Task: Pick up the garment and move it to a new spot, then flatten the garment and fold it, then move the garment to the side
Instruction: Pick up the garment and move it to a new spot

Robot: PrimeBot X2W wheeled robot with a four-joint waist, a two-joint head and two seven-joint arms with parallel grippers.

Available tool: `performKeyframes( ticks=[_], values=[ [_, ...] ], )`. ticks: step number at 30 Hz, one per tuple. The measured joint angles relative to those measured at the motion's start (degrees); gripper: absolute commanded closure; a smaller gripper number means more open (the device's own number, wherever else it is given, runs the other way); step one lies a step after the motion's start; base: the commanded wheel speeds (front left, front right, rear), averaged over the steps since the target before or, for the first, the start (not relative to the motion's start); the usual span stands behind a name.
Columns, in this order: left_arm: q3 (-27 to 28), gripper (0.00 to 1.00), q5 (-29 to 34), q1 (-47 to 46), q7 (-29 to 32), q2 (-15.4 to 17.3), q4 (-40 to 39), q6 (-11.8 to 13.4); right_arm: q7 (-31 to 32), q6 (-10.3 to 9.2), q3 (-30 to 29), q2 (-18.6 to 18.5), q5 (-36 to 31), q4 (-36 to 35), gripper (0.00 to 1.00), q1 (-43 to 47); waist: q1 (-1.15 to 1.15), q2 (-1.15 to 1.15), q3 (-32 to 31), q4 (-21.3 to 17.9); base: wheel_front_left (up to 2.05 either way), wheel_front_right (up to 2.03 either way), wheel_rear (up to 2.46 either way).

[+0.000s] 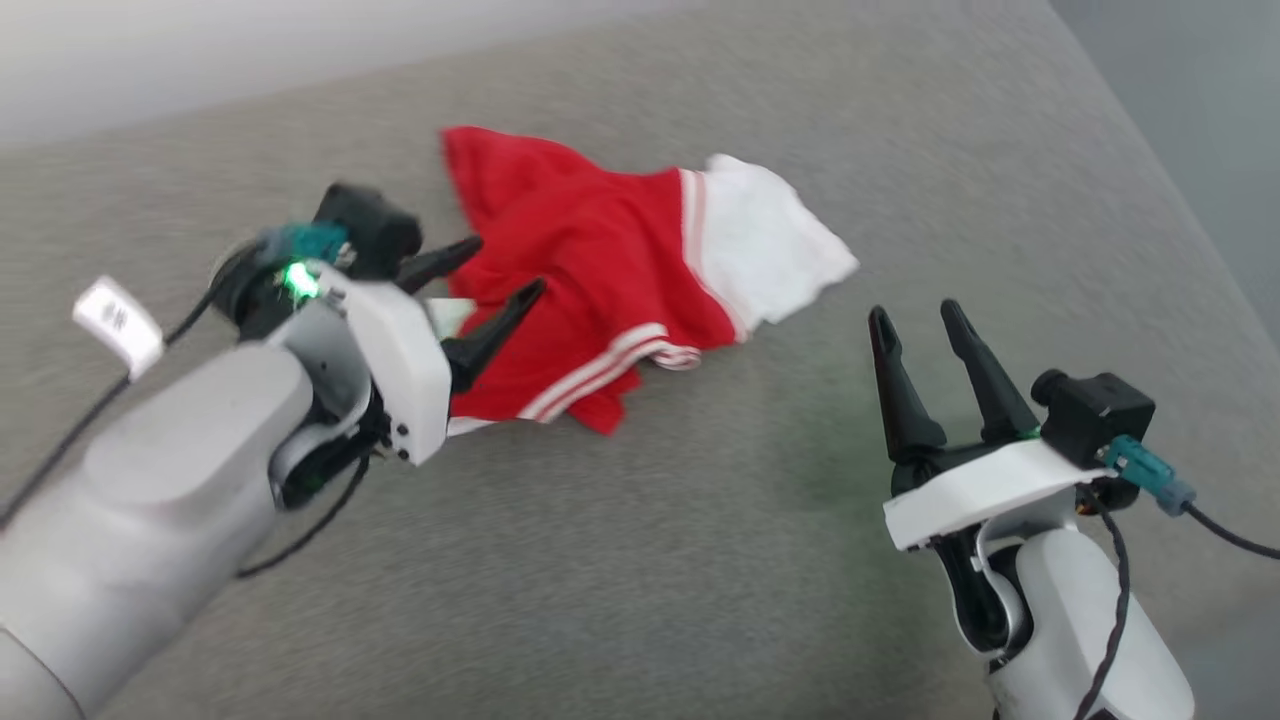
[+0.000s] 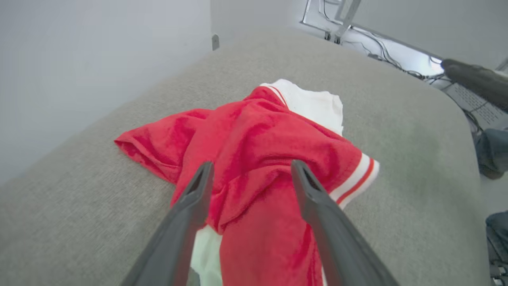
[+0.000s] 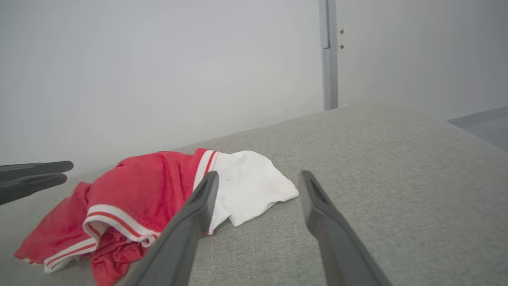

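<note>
Head view: the left gripper (image 1: 509, 263) is extended forward, fingers spread, the crumpled garment (image 1: 590, 250) lying under its tips. The right gripper (image 1: 915, 312) is held nearly level, fingers spread, the garment ahead to its left.

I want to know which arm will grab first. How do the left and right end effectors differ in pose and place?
The left end effector is poised over the red part of the garment, fingers straddling a fold. The right end effector is over bare grey surface, apart from the garment. The left one points sideways across the head view, while the right one points up it. Both are open and empty.
</note>
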Motion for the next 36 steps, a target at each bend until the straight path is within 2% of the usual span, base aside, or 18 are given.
performKeyframes(
  ticks=[3,7,9,12,19,25,30,36],
  values=[
    [1.89,0.00,-2.85,3.99,-6.95,-1.15,4.19,0.00,0.00,0.00,-1.15,-0.01,-1.72,0.79,0.00,0.73,0.00,0.00,-2.07,2.88,0.00,0.00,0.00],
    [4.87,0.00,-4.44,8.95,-9.92,-2.44,8.91,0.52,0.01,0.00,-2.18,-0.74,-2.64,1.60,0.00,2.09,0.00,0.00,-4.21,5.84,0.00,0.00,0.00],
    [7.83,0.00,-4.97,12.82,-10.35,-3.55,10.60,1.05,0.00,0.00,-2.85,-1.36,-2.99,1.90,0.00,2.84,0.00,0.00,-5.61,7.72,0.00,0.00,0.00],
    [16.36,0.00,-1.91,18.06,-10.42,-5.10,10.15,1.85,0.00,0.00,-3.99,-2.47,-3.18,2.11,0.00,4.43,0.00,0.00,-7.61,10.62,0.00,0.00,0.00],
    [37.84,0.00,10.25,34.84,-10.44,-7.72,5.53,2.98,0.01,0.00,-7.49,-4.52,-3.28,1.92,0.00,9.44,0.00,0.00,-12.36,16.47,0.00,0.00,0.00],
    [53.06,0.00,22.46,47.80,-10.44,-10.57,-1.72,4.58,0.00,0.00,-10.06,-5.90,-3.56,0.68,0.00,12.60,0.00,0.00,-15.21,19.55,0.00,0.00,0.00],
    [62.03,0.00,30.50,55.09,-10.44,-13.65,-6.61,5.02,0.00,0.00,-10.34,-6.28,-3.87,-0.33,0.00,14.03,0.00,0.00,-16.17,20.28,0.00,0.00,0.00],
    [69.29,0.00,37.02,60.12,-10.44,-17.47,-11.06,3.24,0.00,0.00,-10.06,-6.39,-3.98,-1.41,0.00,15.40,0.00,0.00,-16.83,20.45,0.00,0.00,0.00]
  ],
)
